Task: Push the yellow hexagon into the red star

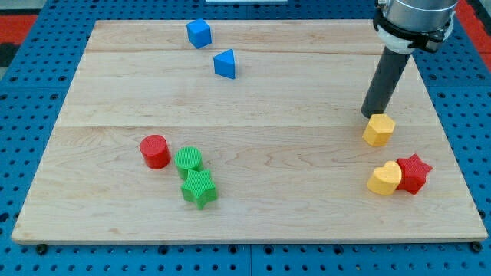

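The yellow hexagon (379, 129) lies at the view's right, in the middle of the board's height. My tip (370, 115) stands right at its upper left edge, touching or almost touching it. The red star (413, 173) lies below and to the right of the hexagon, near the board's right edge. A yellow heart-shaped block (385, 179) lies against the star's left side.
A red cylinder (155, 151), a green cylinder (189, 161) and a green star (199, 188) cluster at the lower left. A blue cube (199, 33) and a blue triangle (225, 64) lie at the view's top. The wooden board (253, 100) rests on a blue pegboard.
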Robot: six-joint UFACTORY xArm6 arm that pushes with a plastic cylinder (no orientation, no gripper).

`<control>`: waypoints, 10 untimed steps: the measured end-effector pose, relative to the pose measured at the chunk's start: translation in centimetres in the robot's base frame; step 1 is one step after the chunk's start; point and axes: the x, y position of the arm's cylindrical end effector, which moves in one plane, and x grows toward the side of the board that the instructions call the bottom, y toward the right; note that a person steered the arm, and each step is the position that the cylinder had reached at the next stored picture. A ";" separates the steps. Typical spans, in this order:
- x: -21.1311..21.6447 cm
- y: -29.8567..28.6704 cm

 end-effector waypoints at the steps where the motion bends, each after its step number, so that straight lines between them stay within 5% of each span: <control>1: 0.0 -0.5; 10: 4.5 -0.3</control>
